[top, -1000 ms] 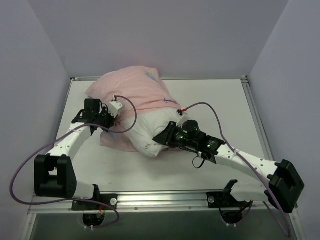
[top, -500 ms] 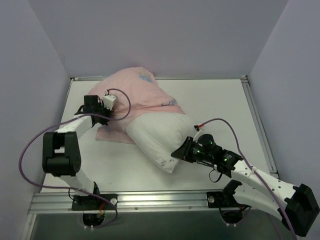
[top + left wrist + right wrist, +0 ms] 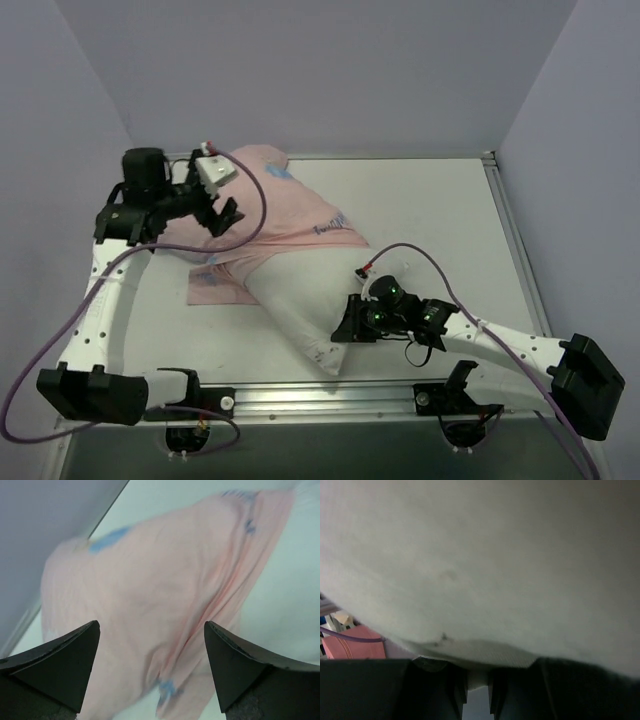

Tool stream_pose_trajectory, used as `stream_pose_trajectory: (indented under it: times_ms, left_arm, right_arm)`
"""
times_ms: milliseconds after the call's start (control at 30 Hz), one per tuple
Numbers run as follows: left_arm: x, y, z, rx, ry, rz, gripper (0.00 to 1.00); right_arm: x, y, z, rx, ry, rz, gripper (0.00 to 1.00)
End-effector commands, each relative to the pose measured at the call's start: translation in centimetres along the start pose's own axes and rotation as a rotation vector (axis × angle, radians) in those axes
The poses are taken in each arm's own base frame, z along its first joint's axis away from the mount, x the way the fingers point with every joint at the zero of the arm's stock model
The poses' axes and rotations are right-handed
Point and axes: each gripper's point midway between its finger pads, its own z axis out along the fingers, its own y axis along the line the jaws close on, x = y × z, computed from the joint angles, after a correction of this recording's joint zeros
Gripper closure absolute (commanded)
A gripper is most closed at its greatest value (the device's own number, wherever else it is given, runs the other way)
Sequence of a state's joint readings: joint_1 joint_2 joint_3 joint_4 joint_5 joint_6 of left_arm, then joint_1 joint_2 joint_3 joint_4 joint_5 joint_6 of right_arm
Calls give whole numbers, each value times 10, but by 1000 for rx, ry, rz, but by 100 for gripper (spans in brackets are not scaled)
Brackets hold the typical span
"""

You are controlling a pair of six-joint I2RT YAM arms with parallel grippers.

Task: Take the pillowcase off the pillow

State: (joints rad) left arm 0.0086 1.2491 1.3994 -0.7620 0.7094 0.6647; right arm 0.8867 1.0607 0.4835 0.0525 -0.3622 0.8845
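Over the far-left part of the table [image 3: 440, 215], your left hand [image 3: 226, 216] is hovering released. Its jaws are standing wide with nothing between them, well above the pillowcase [image 3: 285, 200]. The pillowcase is lying pink side up with a few blue print patches showing. It is bunching toward the back left corner and covering only the far end of the pillow [image 3: 305, 290]. The pillow's white bulk is sticking out diagonally toward the near edge of the table. Your right hand [image 3: 343, 328] is clenching on the pillow's near right side, pinching a fold of its white fabric between almost-closed fingers. From the right wrist, the pillow is filling nearly the whole view.
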Motion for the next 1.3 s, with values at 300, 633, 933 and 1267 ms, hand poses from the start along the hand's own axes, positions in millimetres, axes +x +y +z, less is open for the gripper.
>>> stream_pose_trajectory:
  times_ms: [300, 633, 933, 1267]
  left_arm:
    - [-62, -128, 175, 283, 138, 108, 7]
    - [-44, -119, 218, 195, 228, 64, 98]
    - [12, 46, 243, -349, 397, -33, 98]
    - [126, 188, 165, -570, 537, -66, 98]
  right_arm:
    - [35, -21, -7, 81, 124, -17, 100]
    - [31, -19, -10, 91, 110, -31, 100]
    - [37, -21, -22, 83, 88, 5, 100]
    - [41, -31, -30, 65, 22, 90, 100]
